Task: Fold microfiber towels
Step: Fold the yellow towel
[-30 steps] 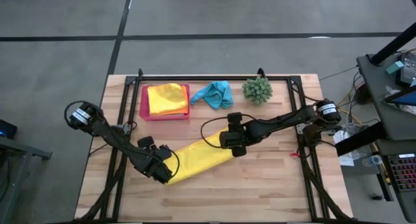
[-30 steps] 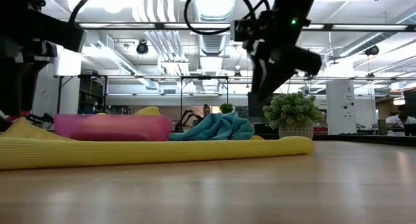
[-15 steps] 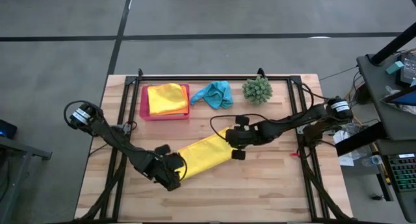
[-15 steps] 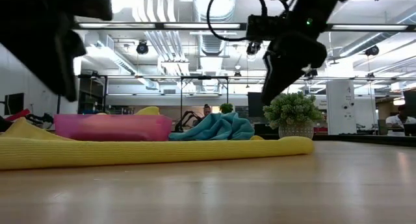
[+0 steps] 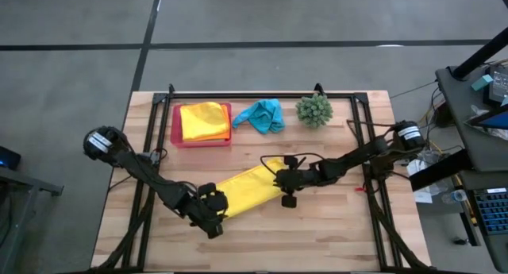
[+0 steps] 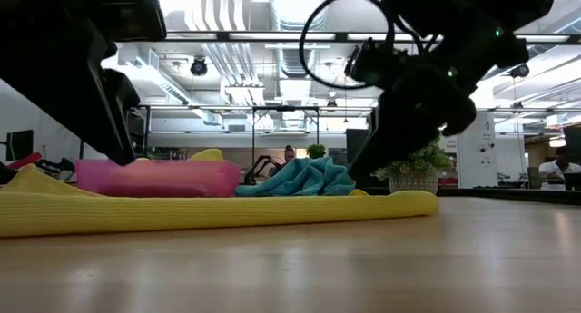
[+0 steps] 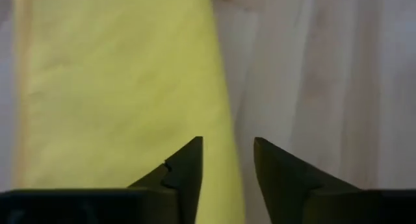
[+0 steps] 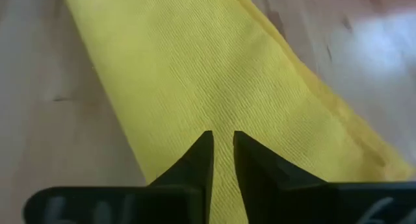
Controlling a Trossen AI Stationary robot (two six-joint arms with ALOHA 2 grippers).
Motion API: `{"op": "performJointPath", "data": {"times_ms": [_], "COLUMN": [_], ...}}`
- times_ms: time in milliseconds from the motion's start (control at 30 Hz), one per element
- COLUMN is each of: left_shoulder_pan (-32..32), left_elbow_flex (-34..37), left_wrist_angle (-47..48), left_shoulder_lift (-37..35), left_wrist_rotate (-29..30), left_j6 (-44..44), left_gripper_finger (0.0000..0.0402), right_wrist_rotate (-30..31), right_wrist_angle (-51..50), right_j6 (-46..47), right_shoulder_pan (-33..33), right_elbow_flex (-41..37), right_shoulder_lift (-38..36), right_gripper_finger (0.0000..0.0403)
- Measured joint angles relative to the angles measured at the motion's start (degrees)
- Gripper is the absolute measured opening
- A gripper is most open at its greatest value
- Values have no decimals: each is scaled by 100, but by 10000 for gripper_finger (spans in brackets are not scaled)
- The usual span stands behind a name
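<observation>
A yellow microfiber towel point(image 5: 248, 190), folded into a long strip, lies slantwise on the wooden table point(image 5: 333, 234), with one gripper at each end.

The left gripper point(image 5: 213, 213) is down at the near end. In its wrist view the fingers stand moderately apart, astride the strip's long edge, one over cloth and one over bare wood, with nothing between them. The right gripper point(image 5: 287, 184) is at the far end. Its fingers are nearly together, only a thin slit between the tips, directly above the cloth; whether any fabric is pinched there I cannot tell.

The step in hand looks like picking up both ends to fold the strip. To do it well:
- Each gripper should sink until the lower finger slides under all layers, not just the top ply.
- The left gripper would do better moved further onto the cloth, since it now straddles the edge and could catch only a sliver.
- Both ends should rise together so the strip stays taut and square.

Beyond the right gripper lie a turquoise towel point(image 5: 262, 115) and, on a pink tray point(image 5: 175, 136), a stack of folded towels point(image 5: 204, 121).
</observation>
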State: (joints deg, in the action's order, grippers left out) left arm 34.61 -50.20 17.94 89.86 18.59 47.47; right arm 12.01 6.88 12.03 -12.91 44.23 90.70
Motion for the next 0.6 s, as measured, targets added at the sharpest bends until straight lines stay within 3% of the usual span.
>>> {"op": "performJointPath", "data": {"times_ms": [167, 333, 600], "left_shoulder_pan": [-15, -2, 2], "left_elbow_flex": [337, 389, 374], "left_wrist_angle": [-810, -811, -112], "left_shoulder_lift": [197, 458, 463], "left_wrist_rotate": [-37, -691, -1075], "left_j6": [-40, 16, 253], "left_gripper_finger": [59, 8, 1], "right_wrist_rotate": [-4, 9, 6], "right_wrist_angle": [112, -195, -891], "right_j6": [-57, -44, 159], "right_shoulder_pan": [-73, -66, -72], "right_elbow_flex": [-3, 0, 17], "right_shoulder_lift": [327, 365, 239], "right_gripper_finger": [25, 9, 9]}}
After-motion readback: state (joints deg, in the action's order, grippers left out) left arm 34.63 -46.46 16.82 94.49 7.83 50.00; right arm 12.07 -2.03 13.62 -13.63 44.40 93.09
